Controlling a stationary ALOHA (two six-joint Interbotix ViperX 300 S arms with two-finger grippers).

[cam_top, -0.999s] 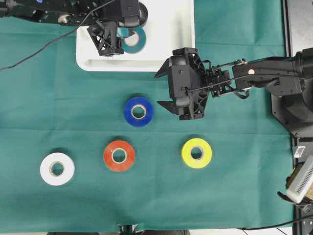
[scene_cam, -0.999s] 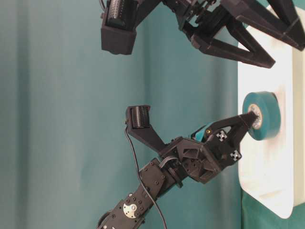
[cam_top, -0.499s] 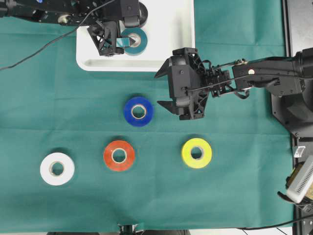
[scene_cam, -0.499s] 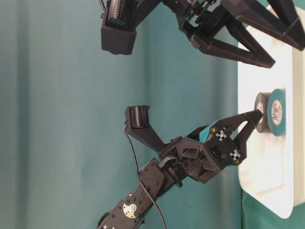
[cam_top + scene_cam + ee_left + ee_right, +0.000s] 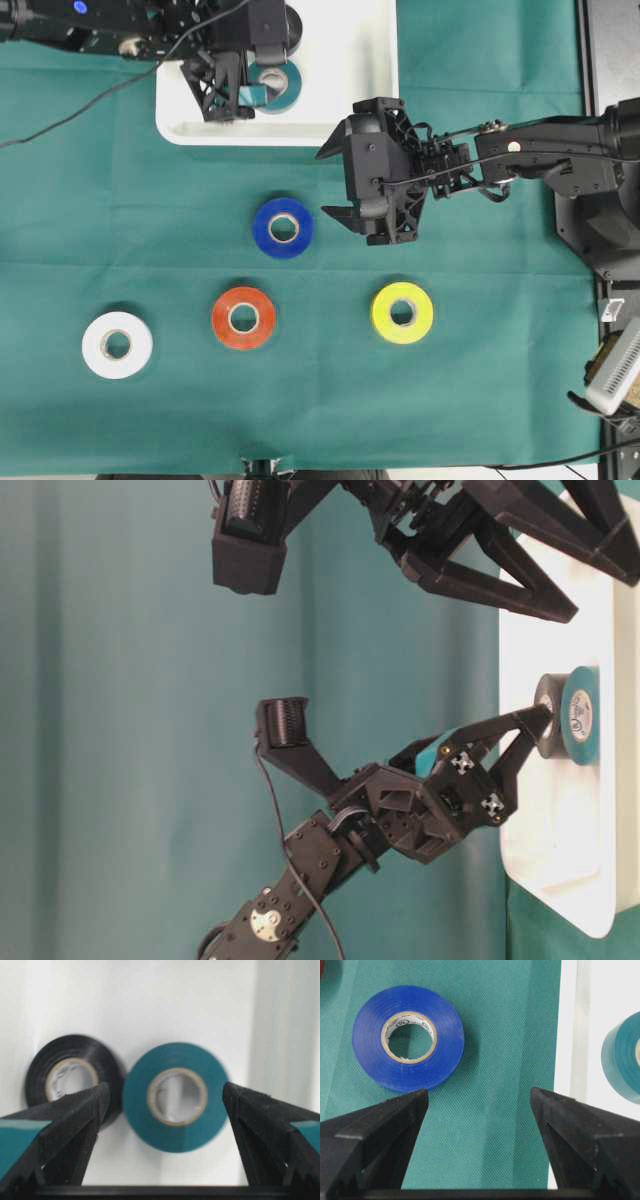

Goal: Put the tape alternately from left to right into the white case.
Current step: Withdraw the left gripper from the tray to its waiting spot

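The white case [image 5: 350,100] lies at the far middle of the green cloth. In it a teal tape [image 5: 277,84] rests flat, touching a black tape [image 5: 70,1072] that the left arm partly hides from overhead. My left gripper [image 5: 225,92] is open just left of the teal tape [image 5: 176,1097] and holds nothing. My right gripper [image 5: 333,182] hangs open over bare cloth between the case and the blue tape [image 5: 283,227]. Nearer the front lie the red-orange tape [image 5: 243,318], the white tape [image 5: 117,345] and the yellow tape [image 5: 402,312].
A black cable [image 5: 80,105] trails over the cloth at the far left. The right arm's base [image 5: 600,190] and other equipment [image 5: 615,370] stand along the right edge. A camera mount [image 5: 260,466] sits at the front edge.
The teal tape went from tilted at the left fingertips to flat in the case beside the black tape. My left gripper shifted slightly. The right arm has not moved.
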